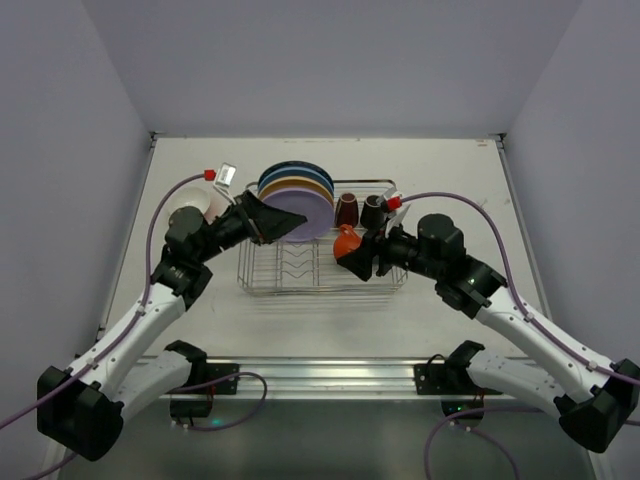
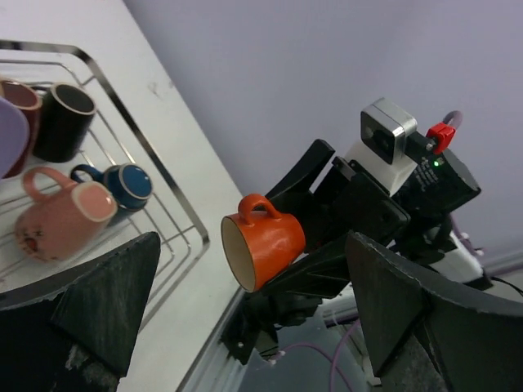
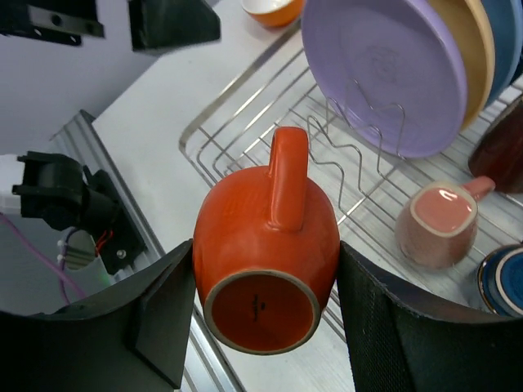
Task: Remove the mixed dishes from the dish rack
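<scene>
The dish rack (image 1: 322, 268) is a silver wire basket in the middle of the table. My right gripper (image 1: 358, 256) is shut on an orange cup (image 3: 265, 261), holding it above the rack's near right part, handle up and base toward the wrist camera. Lavender (image 1: 300, 213), yellow and blue plates stand in the dividers at the rack's back left. Brown (image 1: 346, 210) and black (image 1: 372, 209) cups stand at the back right, and pink (image 3: 437, 222) and blue (image 3: 502, 282) cups lie in the rack. My left gripper (image 1: 272, 218) is open beside the lavender plate, holding nothing.
An orange bowl (image 1: 196, 205), white inside, sits on the table left of the rack, behind the left arm. Purple cables loop off both arms. Grey walls close in the table on three sides, and a metal rail runs along its near edge.
</scene>
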